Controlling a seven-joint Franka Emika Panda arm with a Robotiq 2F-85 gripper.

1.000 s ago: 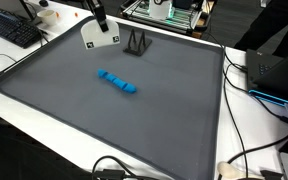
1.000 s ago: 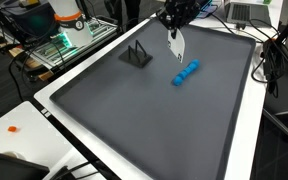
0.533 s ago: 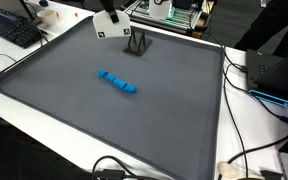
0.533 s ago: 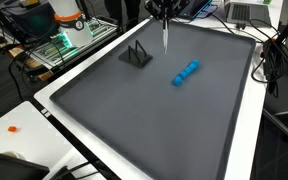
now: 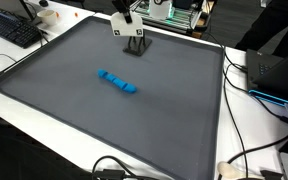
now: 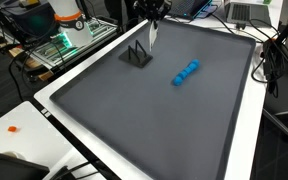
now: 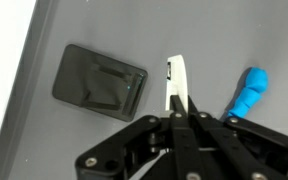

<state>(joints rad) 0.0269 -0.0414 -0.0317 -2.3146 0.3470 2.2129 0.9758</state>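
Gripper [image 6: 152,14] shifted close to black stand [image 6: 137,55] | clamped on white strip [image 7: 173,80], possibly card | blue block [image 6: 187,72] well apart

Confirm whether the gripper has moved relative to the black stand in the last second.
Yes. The gripper, shut on a white card, has shifted toward the black stand, from well clear of it to close beside it.

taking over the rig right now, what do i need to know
Gripper: shut on a white card, held edge-on above the mat.
Stand: on the mat near the card, not touching it.
Blue block: lies on the mat, apart from both.
Done: card is up off the mat.
Left: card not yet set down anywhere.
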